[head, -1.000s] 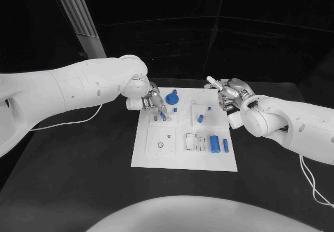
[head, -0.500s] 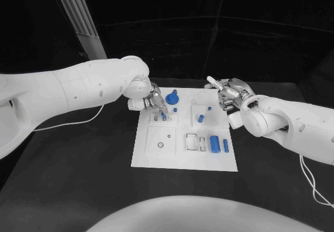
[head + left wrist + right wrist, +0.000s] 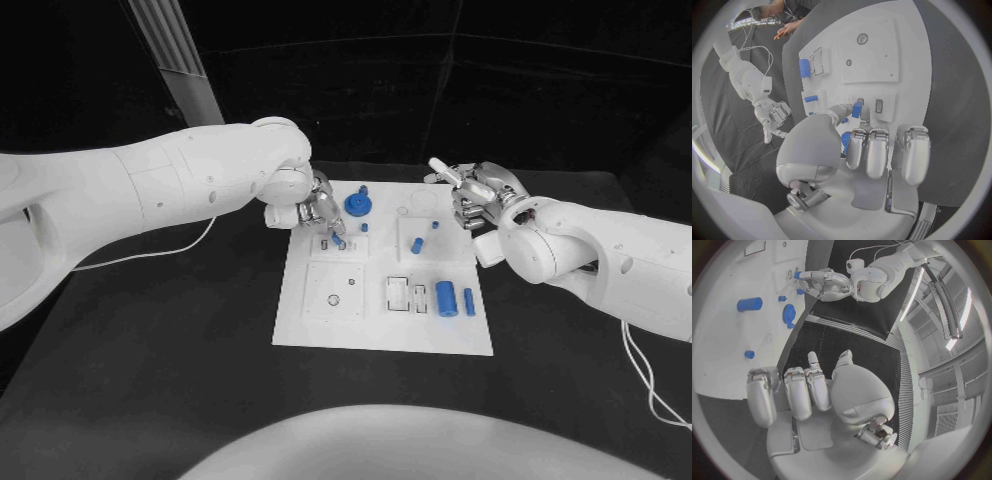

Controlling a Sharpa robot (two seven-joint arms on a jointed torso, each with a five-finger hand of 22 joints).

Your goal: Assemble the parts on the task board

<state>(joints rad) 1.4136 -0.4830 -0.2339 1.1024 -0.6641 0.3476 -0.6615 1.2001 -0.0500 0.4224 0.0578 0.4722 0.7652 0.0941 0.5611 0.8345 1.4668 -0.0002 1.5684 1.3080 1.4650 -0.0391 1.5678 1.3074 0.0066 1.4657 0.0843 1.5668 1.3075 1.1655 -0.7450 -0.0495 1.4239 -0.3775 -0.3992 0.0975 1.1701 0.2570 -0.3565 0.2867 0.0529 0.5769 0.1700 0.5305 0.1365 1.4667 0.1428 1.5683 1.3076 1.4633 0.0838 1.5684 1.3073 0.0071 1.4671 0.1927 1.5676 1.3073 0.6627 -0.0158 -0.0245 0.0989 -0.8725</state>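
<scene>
Head view: the left hand [image 3: 310,210] pinches a small blue peg [image 3: 338,240] over the board [image 3: 375,335] near its far left slots, so the step looks like seating that peg; the next move calls for lining it upright with a slot and pressing down; the right hand [image 3: 476,200] hangs at the board's far right edge, fingers loosely curled, holding nothing

Left wrist view: the peg [image 3: 857,109], a short blue rectangular block, sits between fingertips just beside two small slots [image 3: 878,105]

Right wrist view: the right hand [image 3: 811,390] is empty beside the board [image 3: 729,335]
</scene>
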